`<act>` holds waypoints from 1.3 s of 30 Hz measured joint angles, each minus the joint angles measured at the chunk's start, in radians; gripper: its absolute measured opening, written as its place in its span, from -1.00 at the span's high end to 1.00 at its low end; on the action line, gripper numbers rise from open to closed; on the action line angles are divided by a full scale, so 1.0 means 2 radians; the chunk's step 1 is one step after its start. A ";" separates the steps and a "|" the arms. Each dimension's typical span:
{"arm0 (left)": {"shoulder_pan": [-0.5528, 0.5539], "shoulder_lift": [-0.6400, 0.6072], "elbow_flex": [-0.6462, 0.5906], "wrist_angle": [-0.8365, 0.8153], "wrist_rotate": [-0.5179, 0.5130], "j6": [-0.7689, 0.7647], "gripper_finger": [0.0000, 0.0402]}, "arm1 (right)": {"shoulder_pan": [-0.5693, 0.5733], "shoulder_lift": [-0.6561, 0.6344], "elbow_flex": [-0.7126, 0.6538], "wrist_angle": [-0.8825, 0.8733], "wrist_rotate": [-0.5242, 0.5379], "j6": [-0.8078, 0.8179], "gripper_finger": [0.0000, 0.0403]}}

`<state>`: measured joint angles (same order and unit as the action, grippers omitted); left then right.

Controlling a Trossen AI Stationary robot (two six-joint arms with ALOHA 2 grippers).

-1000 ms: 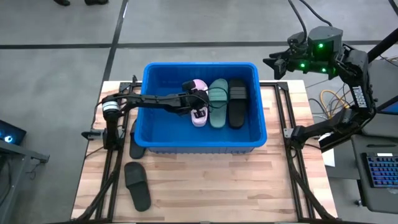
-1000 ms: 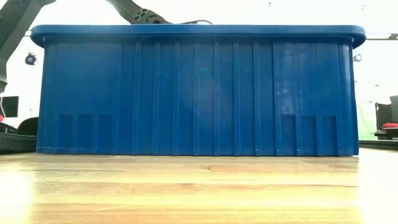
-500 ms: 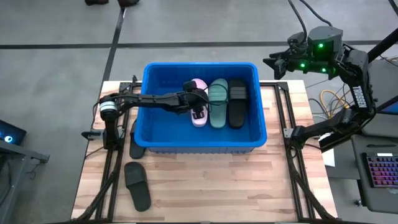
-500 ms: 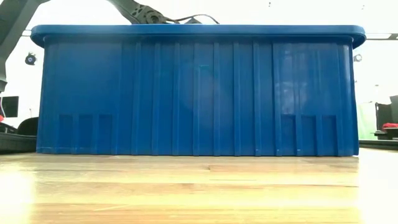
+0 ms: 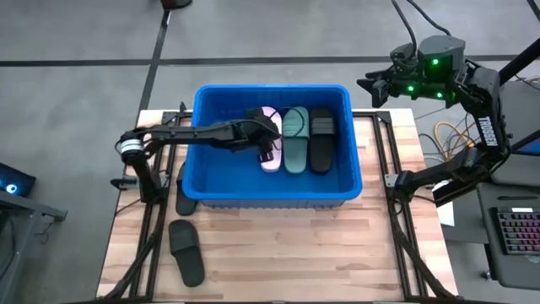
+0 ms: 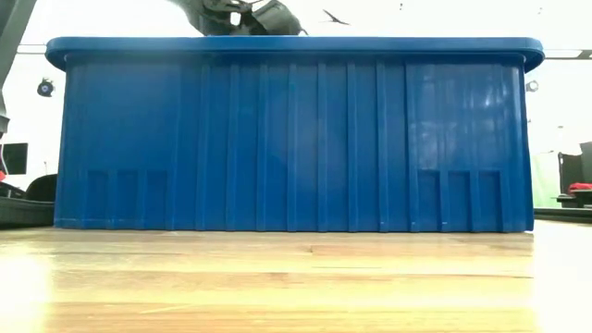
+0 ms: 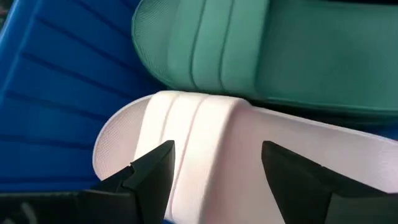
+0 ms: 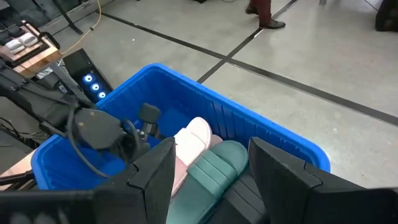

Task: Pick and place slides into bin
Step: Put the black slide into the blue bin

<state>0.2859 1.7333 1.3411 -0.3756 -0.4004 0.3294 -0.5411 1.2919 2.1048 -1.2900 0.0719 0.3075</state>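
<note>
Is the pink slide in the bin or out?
In. The pink slide lies inside the bin beside the green slide, under the open left claw.

even, soft overhead light on the high view; shadows faint. the low view is backlit: white glare blows out the room above the bin (image 6: 296, 139), and the near table (image 6: 296, 287) blurs toward 6 o'clock.

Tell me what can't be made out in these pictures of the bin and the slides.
- Low view: the bin wall fills the frame, hiding everything inside it.
- High view: the left gripper covers much of the pink slide, and the bin's left wall hides part of one black slide on the table.
- Left wrist view: the green slide and the pink one are cut off by the frame edges.
- Right gripper: parked off the table's far right corner.
</note>
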 joint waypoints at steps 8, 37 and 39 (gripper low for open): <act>0.000 -0.023 0.000 -0.024 0.019 -0.001 -0.12 | 0.000 0.000 0.000 0.000 0.000 -0.001 0.04; -0.136 -0.378 -0.010 -0.149 0.081 -0.317 -0.11 | 0.000 0.028 -0.001 -0.012 -0.034 -0.044 0.04; -0.138 -0.386 -0.011 -0.171 0.082 -0.332 -0.11 | 0.000 0.037 -0.002 -0.022 -0.044 -0.053 0.04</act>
<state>0.0091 0.9614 1.3186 -0.7185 -0.2357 -0.3339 -0.5411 1.3650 2.0998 -1.3334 -0.0158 0.2005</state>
